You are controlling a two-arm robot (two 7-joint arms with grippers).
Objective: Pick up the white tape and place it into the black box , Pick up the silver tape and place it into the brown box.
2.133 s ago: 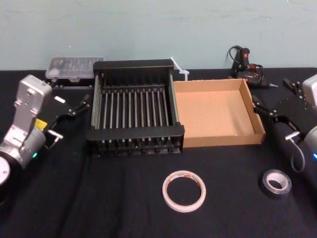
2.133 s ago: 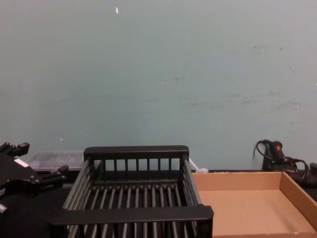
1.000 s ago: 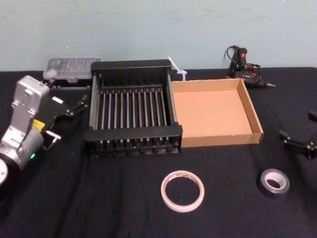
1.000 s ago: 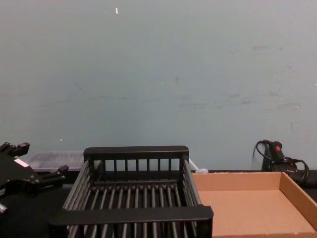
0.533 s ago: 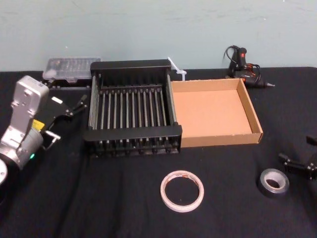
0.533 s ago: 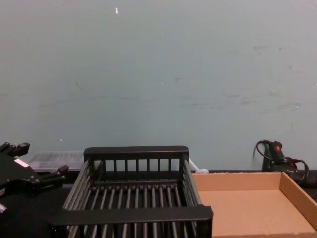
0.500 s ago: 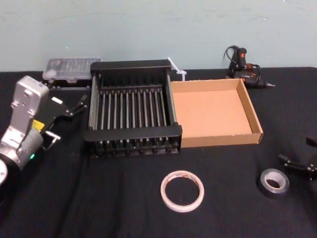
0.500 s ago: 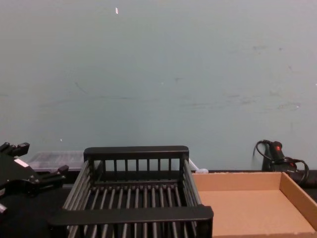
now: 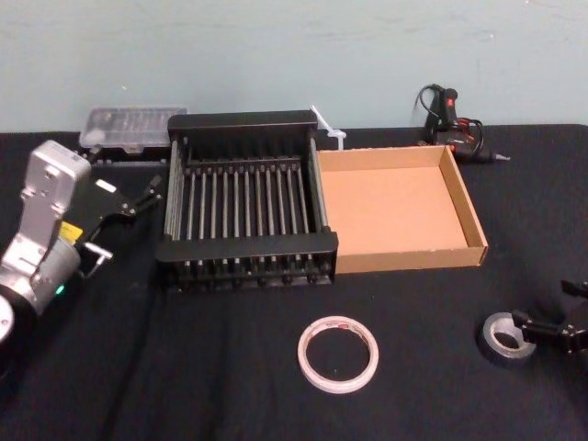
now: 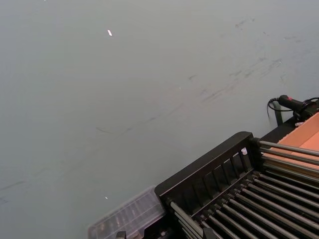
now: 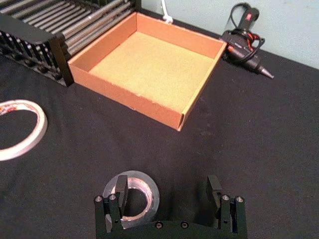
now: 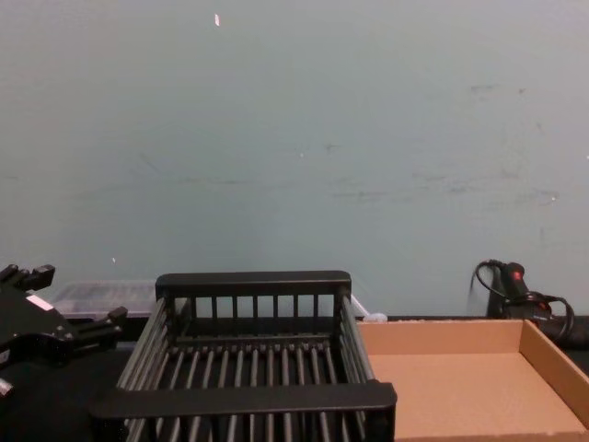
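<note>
Count: two tape rolls, two boxes, two grippers, one glue gun, one clear case.

Both rolls lie flat on the black table (image 9: pixel 211 377), outside the boxes. The white tape (image 9: pixel 338 354) sits at front centre, nearer me than the line where the two boxes meet. The silver tape (image 9: pixel 499 335) sits at front right, nearer me than the brown box's right front corner and well apart from the white roll.

The boxes stand side by side with their walls touching. The black box (image 9: pixel 246 245) is on the left and the brown box (image 9: pixel 404 259) on the right.

The right gripper (image 9: pixel 544 303) is low over the silver tape with its fingers spread wide. In the right wrist view, one finger (image 11: pixel 121 185) lines up over the left side of the roll's ring and the other stands outside the ring on bare cloth. I can't tell if anything touches. The roll isn't clamped. That view also has the white tape at its edge and the brown box beyond.

The left gripper (image 9: pixel 133 218) is parked at the left, just beside the black box's left wall. Its fingers are apart and hold nothing. The chest view has it at lower left, next to the crate.

At the back, the clear plastic case (image 9: pixel 129 127) lies behind the black box's left corner. The black glue gun (image 9: pixel 450 115) with its cable lies behind the brown box's right corner, by the teal wall.
</note>
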